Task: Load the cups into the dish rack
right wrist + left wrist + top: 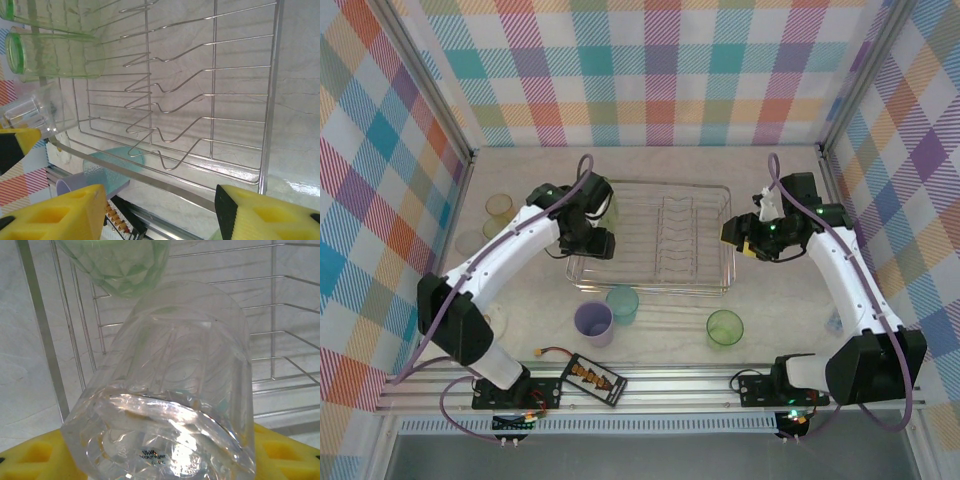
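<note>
The left fingers [30,460] clamp a clear cup [175,380] over the dish rack's [728,240] left end; the right fingers [55,215] stand apart, empty.

Dish rack [700,270]: rectangular metal frame, thin wire dividers, mid-table. Light green cup [55,55] upside down at left end, second green cup [50,12] beside it. Clear cup [170,390] tilted at same end. Lilac cup [593,323], teal cup [622,303], front green cup [725,327] upright on table near rack's front side. Yellowish cup [500,207] upright left of rack.
</note>
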{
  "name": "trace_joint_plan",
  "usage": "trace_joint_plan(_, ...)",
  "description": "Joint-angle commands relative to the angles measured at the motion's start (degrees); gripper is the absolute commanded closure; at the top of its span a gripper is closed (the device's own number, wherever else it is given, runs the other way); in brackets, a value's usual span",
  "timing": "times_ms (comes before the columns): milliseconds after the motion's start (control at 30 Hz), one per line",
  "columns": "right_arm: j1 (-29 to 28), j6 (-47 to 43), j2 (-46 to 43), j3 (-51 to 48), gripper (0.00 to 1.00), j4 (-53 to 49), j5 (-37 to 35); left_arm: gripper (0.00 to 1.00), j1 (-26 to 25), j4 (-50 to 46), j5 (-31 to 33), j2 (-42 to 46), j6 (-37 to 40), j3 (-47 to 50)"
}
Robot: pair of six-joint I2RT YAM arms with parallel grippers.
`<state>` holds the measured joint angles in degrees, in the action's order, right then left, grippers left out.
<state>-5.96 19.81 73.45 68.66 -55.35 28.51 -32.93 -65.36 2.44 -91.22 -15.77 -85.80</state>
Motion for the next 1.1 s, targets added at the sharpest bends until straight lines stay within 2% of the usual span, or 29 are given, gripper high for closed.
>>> trace_joint_plan(0,-0.03,-2.04,0.38,-0.23,0.4,-1.34,1.28,0.84,-0.43,-2.63,1.86,-2.84,-1.19,-2.72)
trace_joint_plan(367,0.0,-2.65,1.12,-0.99,0.4,-1.82,0.7,0.83,-0.73,-7.32,9.81,-11.25,-3.48,-5.52)
trace_joint_plan(567,-0.02,-2.86,1.54,-1.67,0.4,-1.25,2.93,0.79,-0.73,-6.84,8.98,-14.42,-3.52,-5.25)
trace_joint_plan(767,-0.02,-3.03,0.69,-2.34,0.4,-1.75,1.17,0.73,-0.82,-6.34,8.11,-17.15,-3.67,-6.11)
trace_joint_plan(967,-0.02,-3.36,0.38,-2.48,0.4,-2.3,0.45,0.6,-0.91,-6.69,8.43,-19.91,-3.56,-7.08)
trace_joint_plan(1067,-0.01,-3.33,0.54,-2.35,0.4,-2.22,0.47,0.6,-1.21,-7.05,9.77,-21.35,-3.43,-7.93)
